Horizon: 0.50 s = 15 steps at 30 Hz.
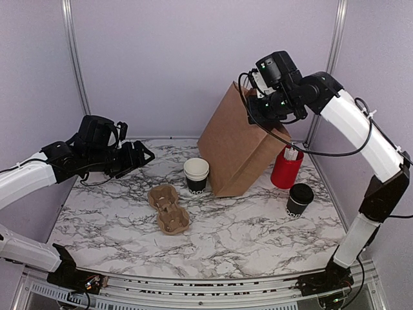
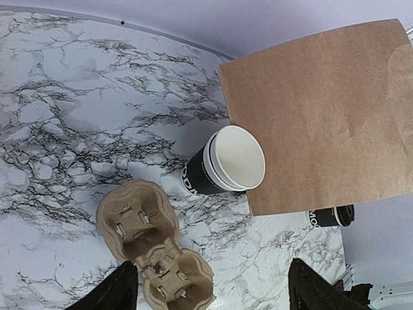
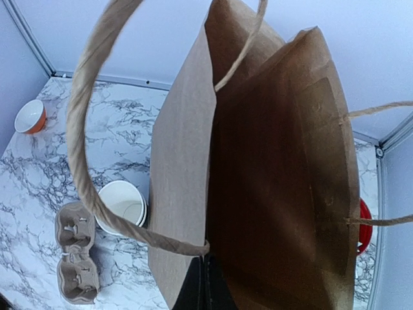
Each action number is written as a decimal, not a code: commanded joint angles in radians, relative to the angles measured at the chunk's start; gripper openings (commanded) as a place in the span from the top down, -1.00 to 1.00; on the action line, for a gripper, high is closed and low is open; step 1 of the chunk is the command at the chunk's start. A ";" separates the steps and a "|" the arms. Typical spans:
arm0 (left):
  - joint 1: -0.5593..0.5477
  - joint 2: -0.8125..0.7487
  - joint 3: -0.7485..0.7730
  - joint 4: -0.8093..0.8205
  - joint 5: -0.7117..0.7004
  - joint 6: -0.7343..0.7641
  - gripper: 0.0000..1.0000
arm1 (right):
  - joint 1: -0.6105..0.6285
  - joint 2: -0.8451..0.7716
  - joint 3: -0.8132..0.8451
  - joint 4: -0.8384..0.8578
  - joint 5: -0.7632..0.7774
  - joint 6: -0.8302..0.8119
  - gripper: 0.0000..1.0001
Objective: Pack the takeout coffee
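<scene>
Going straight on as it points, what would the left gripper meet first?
The left gripper would probably meet the cardboard cup carrier first, just ahead between its open jaws; if it clears that, the lidless cup. Depth is unclear.

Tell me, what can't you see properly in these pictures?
- Takeout coffee: left wrist view, mostly hidden behind the paper bag.
- Inside of the bag: right wrist view, the bottom is too shadowed to show any contents.
- Red cylinder: right wrist view, only a sliver shows past the bag.
</scene>
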 commanded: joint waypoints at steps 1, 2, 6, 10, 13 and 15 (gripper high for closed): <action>0.003 0.010 0.034 0.038 0.026 0.012 -0.62 | 0.053 -0.033 -0.016 -0.108 0.088 0.066 1.00; 0.004 0.013 0.034 0.038 0.028 0.012 -0.62 | 0.061 -0.037 -0.019 -0.119 0.092 0.076 1.00; 0.004 0.024 0.035 0.045 0.040 0.011 -0.62 | 0.113 -0.041 -0.003 -0.192 0.138 0.110 1.00; 0.004 0.033 0.041 0.049 0.049 0.010 -0.62 | 0.184 -0.010 0.041 -0.279 0.167 0.164 1.00; 0.004 0.039 0.047 0.050 0.053 0.012 -0.62 | 0.238 0.018 0.042 -0.306 0.163 0.193 1.00; 0.004 0.043 0.052 0.050 0.055 0.013 -0.62 | 0.261 0.032 0.035 -0.303 0.145 0.202 1.00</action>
